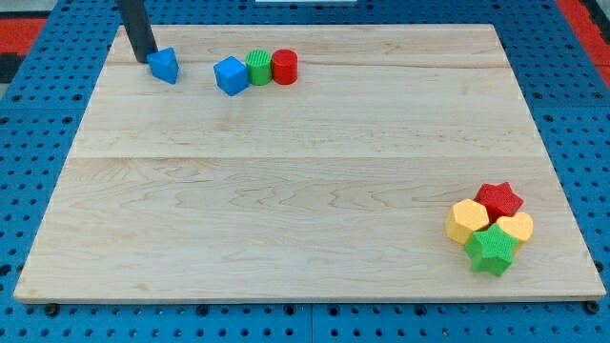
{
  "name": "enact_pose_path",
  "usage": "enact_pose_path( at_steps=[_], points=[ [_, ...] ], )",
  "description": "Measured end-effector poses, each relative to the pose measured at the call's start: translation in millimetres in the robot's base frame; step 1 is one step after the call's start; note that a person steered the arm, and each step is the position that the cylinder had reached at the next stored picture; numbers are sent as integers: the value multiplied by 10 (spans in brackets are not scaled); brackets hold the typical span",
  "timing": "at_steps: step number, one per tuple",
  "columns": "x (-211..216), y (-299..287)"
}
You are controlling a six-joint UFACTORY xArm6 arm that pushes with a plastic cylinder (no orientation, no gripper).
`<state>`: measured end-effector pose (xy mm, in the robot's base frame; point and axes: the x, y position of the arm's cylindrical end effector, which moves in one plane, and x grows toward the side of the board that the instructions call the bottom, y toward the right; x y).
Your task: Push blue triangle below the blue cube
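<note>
The blue triangle (164, 65) lies near the view's top left of the wooden board (305, 191). The blue cube (231, 75) sits to its right, apart from it, and touches a green cylinder (258, 67). My tip (143, 59) is the lower end of the dark rod. It stands just left of the blue triangle, touching it or nearly so.
A red cylinder (284, 67) stands right of the green cylinder. At the view's bottom right sits a cluster: a red star (499, 200), a yellow hexagon (468, 221), a yellow heart (518, 228) and a green star (492, 249). A blue pegboard surrounds the board.
</note>
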<state>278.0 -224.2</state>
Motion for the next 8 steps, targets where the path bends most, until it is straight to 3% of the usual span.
enact_pose_path(
  at_steps=[1, 4, 8],
  points=[
    [245, 0],
    [-269, -38],
    [656, 775]
  ],
)
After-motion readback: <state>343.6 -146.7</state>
